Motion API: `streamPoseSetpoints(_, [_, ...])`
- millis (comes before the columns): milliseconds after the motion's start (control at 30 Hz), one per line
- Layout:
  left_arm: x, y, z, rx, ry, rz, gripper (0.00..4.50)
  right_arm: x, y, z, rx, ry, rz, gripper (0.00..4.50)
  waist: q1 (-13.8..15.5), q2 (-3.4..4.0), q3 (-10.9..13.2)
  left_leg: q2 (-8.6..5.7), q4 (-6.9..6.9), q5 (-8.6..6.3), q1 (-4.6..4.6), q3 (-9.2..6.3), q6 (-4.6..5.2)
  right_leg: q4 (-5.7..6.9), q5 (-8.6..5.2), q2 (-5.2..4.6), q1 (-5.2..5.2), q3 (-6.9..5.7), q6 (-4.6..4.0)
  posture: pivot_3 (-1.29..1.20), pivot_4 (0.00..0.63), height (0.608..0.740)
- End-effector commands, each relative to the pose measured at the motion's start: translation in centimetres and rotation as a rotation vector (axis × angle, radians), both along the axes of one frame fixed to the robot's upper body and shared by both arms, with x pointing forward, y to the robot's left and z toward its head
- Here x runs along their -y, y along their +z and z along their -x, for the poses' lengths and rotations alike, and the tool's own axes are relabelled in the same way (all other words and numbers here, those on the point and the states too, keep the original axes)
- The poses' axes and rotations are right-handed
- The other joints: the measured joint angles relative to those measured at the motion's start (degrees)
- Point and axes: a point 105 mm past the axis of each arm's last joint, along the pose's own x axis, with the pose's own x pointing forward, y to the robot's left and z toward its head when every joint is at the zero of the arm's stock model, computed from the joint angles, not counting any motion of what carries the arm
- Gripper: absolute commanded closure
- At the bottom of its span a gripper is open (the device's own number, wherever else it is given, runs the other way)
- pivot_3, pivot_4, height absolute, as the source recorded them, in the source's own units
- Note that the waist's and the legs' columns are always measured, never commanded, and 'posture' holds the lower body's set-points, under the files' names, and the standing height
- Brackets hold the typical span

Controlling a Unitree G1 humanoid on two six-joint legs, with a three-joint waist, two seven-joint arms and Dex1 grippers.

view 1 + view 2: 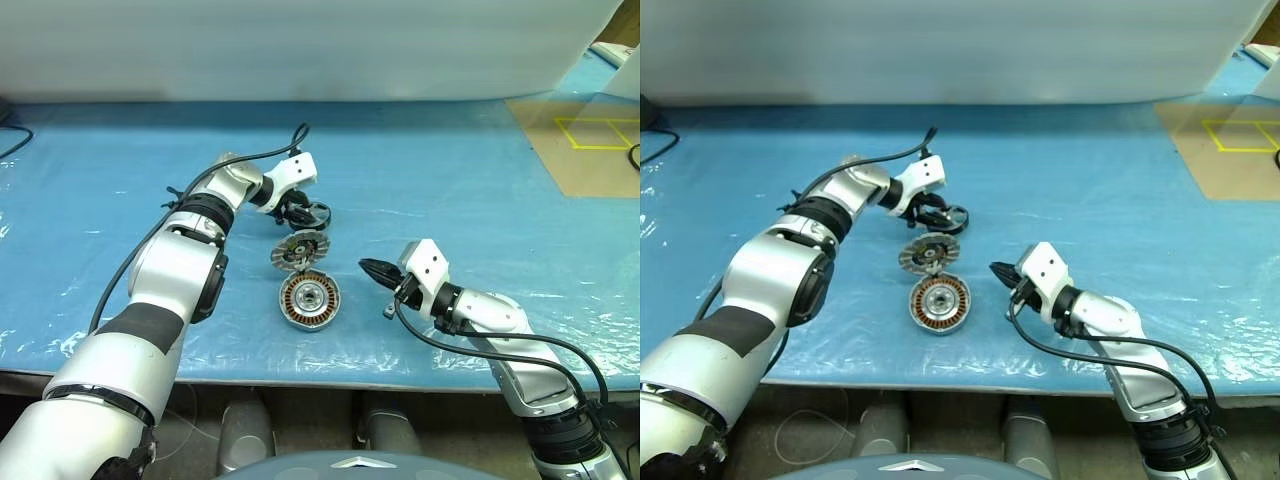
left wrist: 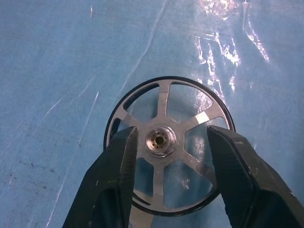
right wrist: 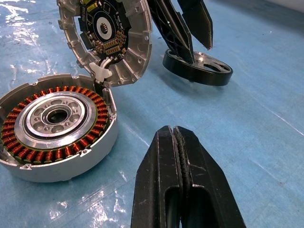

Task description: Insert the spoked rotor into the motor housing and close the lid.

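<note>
The motor housing point(image 1: 309, 300), a round disc with copper windings around a silver hub point(image 3: 57, 118), lies on the blue table cover. Its lid point(image 1: 300, 250), carrying a circuit board point(image 3: 107, 33), stands tilted up at the housing's far edge. Just beyond it the spoked rotor point(image 1: 317, 213), a black ring with silver spokes point(image 2: 164, 99), lies flat on the cover. My left gripper point(image 2: 173, 135) points down onto it, open, with one finger on each side of the hub and a gap to each. To the right of the housing, my right gripper point(image 1: 368, 267) hovers shut and empty point(image 3: 175, 133).
A brown board point(image 1: 585, 140) with yellow tape marks lies at the back right. A white sheet point(image 1: 300, 40) closes off the back of the table. The table's front edge point(image 1: 330, 378) runs just in front of the housing.
</note>
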Motion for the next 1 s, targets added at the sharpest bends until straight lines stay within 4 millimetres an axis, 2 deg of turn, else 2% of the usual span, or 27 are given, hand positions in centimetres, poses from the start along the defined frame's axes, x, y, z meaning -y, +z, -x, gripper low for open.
streamPoseSetpoints(33, [-0.2, 0.9, -0.4, 0.041, -0.002, -0.028, 2.06, -0.4, 1.1, 0.2, 0.052, 0.02, -0.01, 4.5, 0.01, 0.0, 0.0, 0.0, 0.0, 0.0, 0.0, 0.0, 0.0, 0.0, 0.0, 0.0, 0.0, 0.0, 0.0, 0.0, 0.15, 0.74])
streamPoseSetpoints(267, [0.1, 0.4, -0.7, 0.082, 0.017, -0.047, 2.06, -0.5, 1.1, 0.2, 0.052, 0.021, -0.011, 4.5, 0.02, 0.0, 0.0, 0.0, 0.0, 0.0, 0.0, 0.0, 0.0, 0.0, 0.0, 0.0, 0.0, 0.0, 0.0, 0.0, 0.15, 0.74])
streamPoseSetpoints(533, [0.4, -0.3, -0.4, 0.052, 0.018, -0.046, 2.06, -0.6, 1.1, 0.2, 0.054, 0.017, -0.013, 4.5, 0.0, 0.0, 0.0, 0.0, 0.01, 0.0, 0.0, 0.0, 0.0, 0.01, 0.0, 0.0, 0.0, 0.0, 0.0, 0.0, 0.15, 0.74])
streamPoseSetpoints(867, [-0.4, -1.9, 0.1, -0.014, 0.022, -0.121, 2.06, -0.7, 1.2, 0.3, 0.06, 0.006, -0.02, 4.5, -0.03, 0.0, 0.0, 0.0, 0.01, 0.0, 0.04, 0.0, 0.0, 0.02, 0.0, 0.0, 0.03, 0.01, 0.0, 0.0, 0.15, 0.74])
streamPoseSetpoints(1000, [-0.6, -2.2, 0.1, -0.03, 0.046, -0.111, 2.89, -0.7, 1.2, 0.3, 0.063, 0.005, -0.02, 4.5, 0.04, 0.01, -0.01, 0.0, 0.01, 0.0, 0.08, 0.0, 0.0, 0.02, 0.0, 0.0, 0.1, 0.02, -0.01, 0.0, 0.15, 0.74])
